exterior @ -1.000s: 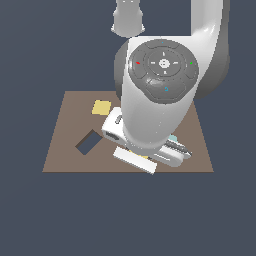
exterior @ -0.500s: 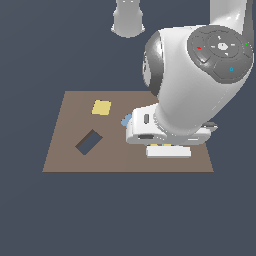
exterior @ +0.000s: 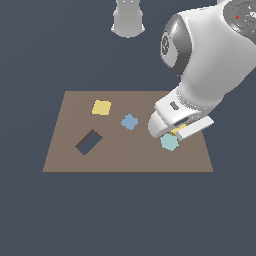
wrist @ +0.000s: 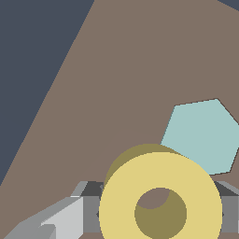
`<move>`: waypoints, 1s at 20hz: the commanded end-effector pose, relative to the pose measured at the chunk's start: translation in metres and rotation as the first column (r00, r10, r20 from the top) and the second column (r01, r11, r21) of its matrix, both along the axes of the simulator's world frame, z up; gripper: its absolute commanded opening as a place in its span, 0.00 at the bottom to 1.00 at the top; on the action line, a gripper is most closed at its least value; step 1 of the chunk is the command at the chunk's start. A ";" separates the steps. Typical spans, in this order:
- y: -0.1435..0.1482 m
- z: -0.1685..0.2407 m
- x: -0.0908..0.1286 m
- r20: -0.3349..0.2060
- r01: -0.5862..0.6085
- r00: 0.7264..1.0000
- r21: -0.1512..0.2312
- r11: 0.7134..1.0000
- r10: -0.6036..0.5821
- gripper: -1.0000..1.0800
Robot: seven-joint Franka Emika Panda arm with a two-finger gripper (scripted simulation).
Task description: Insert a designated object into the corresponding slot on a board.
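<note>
The grey fingers of the white gripper show on either side of the small flat yellow ring with a round central hole, and they appear to pinch it between them, the ring sitting across the gap with its flat face turned to the wrist camera. Through the ring's hole the brown surface shows. Taking the pale teal hexagon as the landmark, the ring sits just beside it in the wrist view, its edge overlapping one lower side of the hexagon; whether the two touch I cannot tell.

In the exterior view the gripper hangs low over the flat brown rectangular board, right above the hexagon, and only a sliver of the yellow ring peeks out under the white hand. The hexagon lies flat on the board near its edge at the exterior view's right. Away from the hexagon toward the exterior view's left lies a small blue notched piece, further that way a yellow square, and beyond them a dark rectangular cutout, set aslant. The ring-shaped slot cannot be made out in either view.
</note>
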State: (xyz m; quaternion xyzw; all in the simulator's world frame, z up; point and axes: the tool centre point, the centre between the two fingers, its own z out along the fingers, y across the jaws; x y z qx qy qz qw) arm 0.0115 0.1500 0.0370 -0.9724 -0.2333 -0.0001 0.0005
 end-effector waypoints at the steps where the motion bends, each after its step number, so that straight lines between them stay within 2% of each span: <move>1: 0.009 0.001 -0.019 0.001 -0.129 0.992 0.000 0.992 0.129 0.00; 4: 0.016 0.002 -0.040 0.001 -0.260 0.965 0.000 0.965 0.260 0.00; 10: 0.019 0.003 -0.074 0.000 -0.455 0.891 0.000 0.891 0.455 0.00; 15: 0.018 0.003 -0.094 0.000 -0.558 0.830 -0.001 0.830 0.558 0.00; 20: 0.015 0.003 -0.106 -0.001 -0.621 0.784 -0.001 0.784 0.621 0.00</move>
